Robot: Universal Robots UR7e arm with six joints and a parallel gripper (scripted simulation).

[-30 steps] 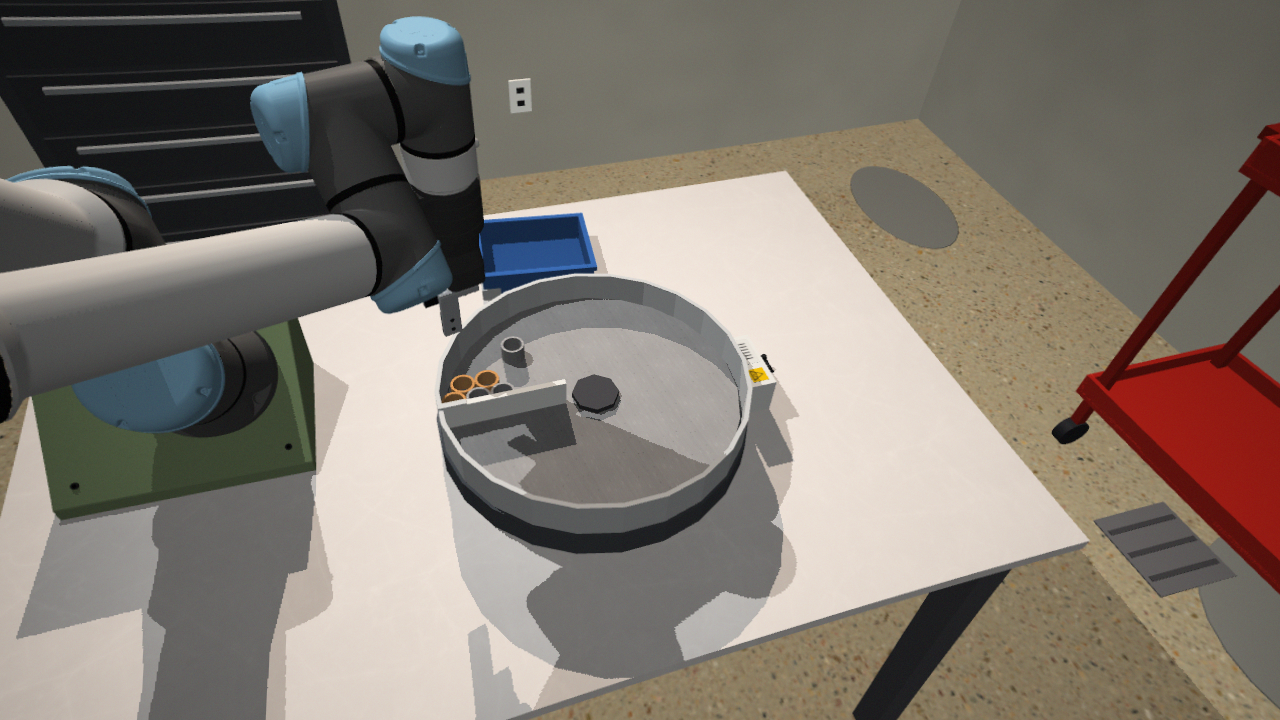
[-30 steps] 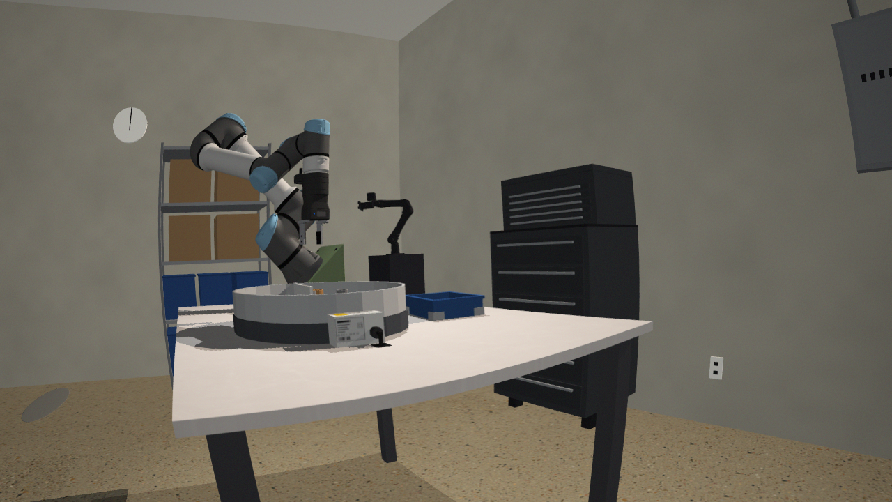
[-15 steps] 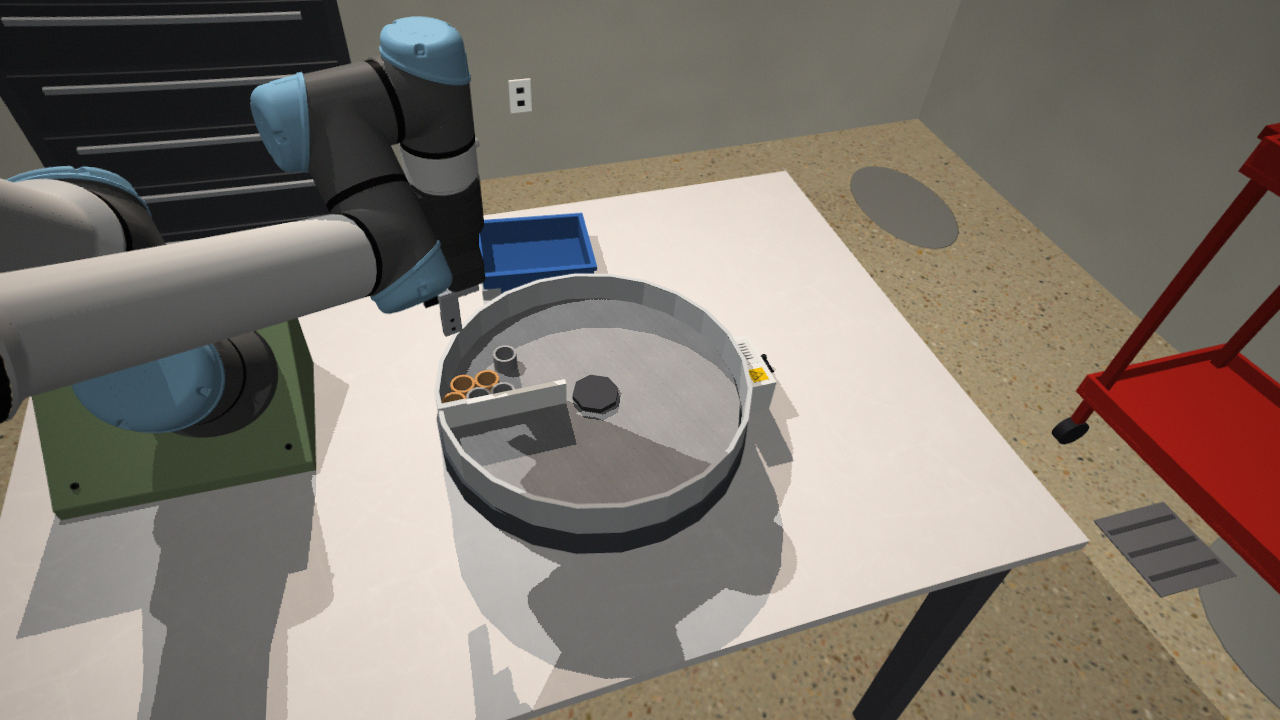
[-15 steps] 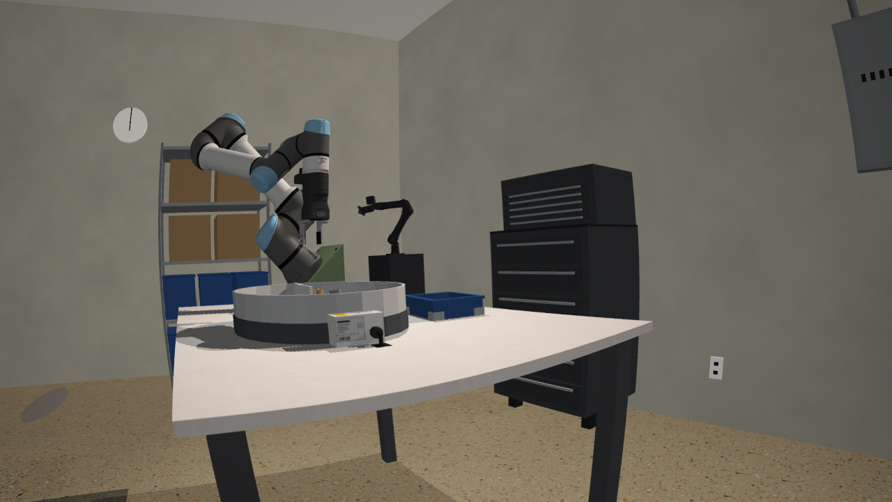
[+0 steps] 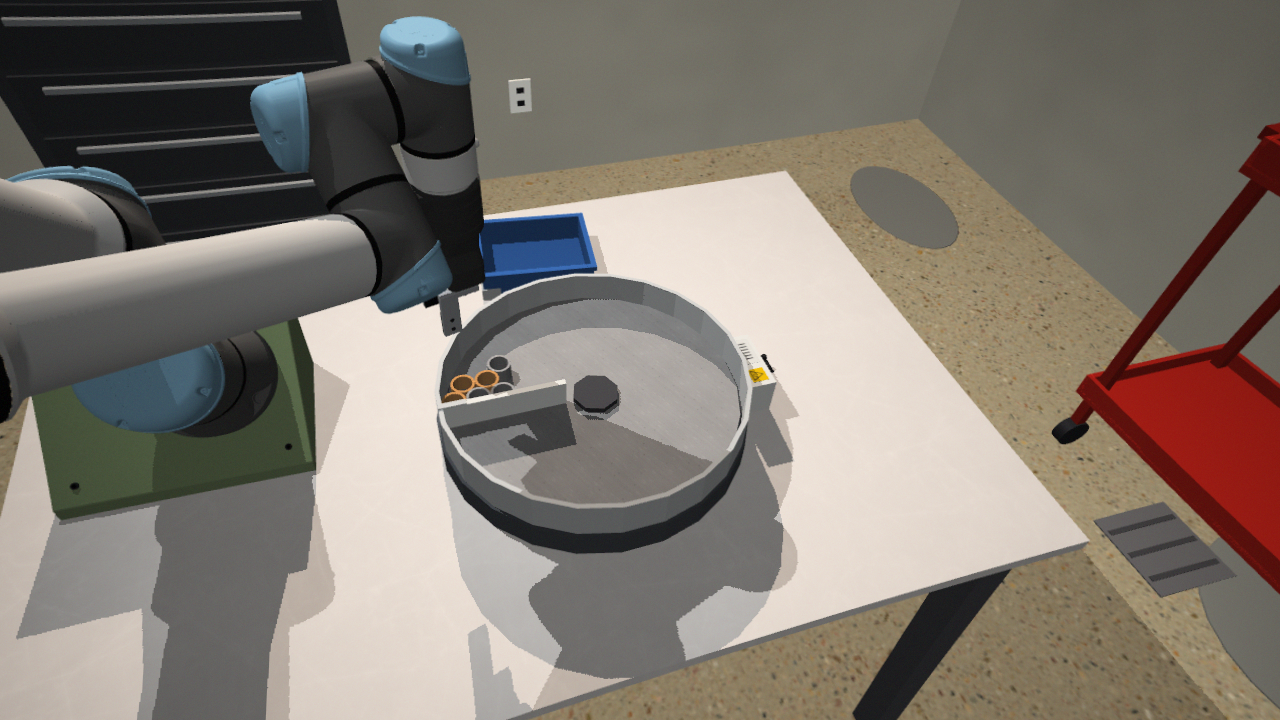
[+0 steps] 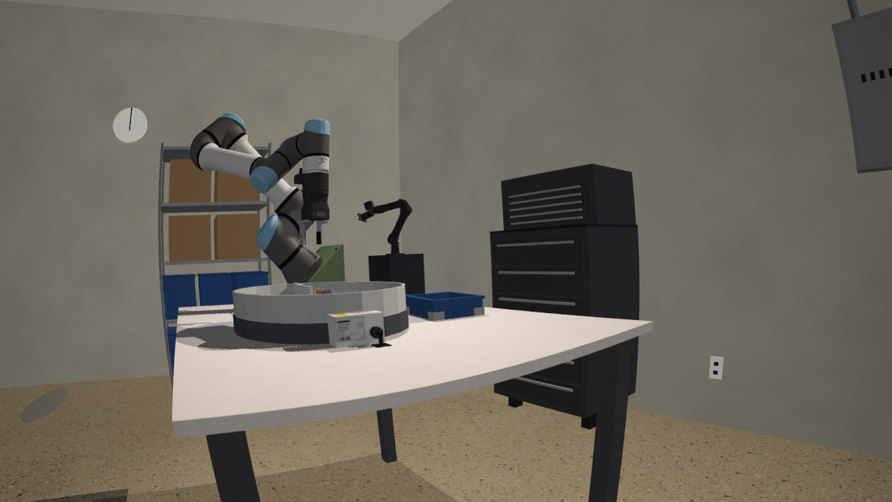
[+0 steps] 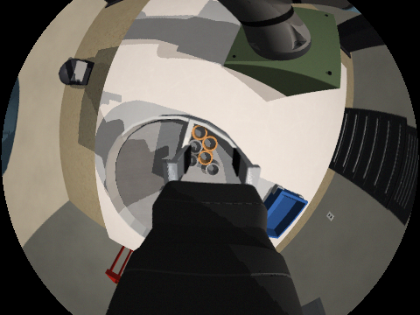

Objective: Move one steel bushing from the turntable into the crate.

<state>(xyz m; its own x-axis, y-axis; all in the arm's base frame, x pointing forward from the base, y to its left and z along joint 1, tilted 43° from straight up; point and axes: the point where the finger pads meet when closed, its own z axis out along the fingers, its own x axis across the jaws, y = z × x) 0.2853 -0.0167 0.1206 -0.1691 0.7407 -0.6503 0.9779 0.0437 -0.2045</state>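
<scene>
Nothing is delivered so far — the blue crate (image 5: 538, 253) (image 6: 446, 305) (image 7: 286, 212), beside the turntable (image 5: 595, 514) (image 6: 280, 307) (image 7: 115, 206), has no bushing showing inside. The steel bushings are on the turntable, bunched with the copper-coloured ones against its divider wall (image 5: 505, 408) (image 6: 302, 288) (image 7: 187, 133); one steel bushing (image 5: 499, 367) (image 7: 213, 169) stands at the bunch's outer end, farthest from that wall. The gripper (image 5: 469, 313) (image 6: 310, 237) (image 7: 212, 155), fingers spread and unloaded, is above the turntable's rim side — picking, carrying and releasing all remain.

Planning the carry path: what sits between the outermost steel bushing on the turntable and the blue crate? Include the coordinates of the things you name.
The turntable's raised rim (image 5: 597, 288) (image 7: 229, 141) stands between the steel bushing (image 5: 499, 365) (image 7: 213, 169) and the crate (image 5: 537, 247) (image 7: 285, 213), seen in the top view.
</scene>
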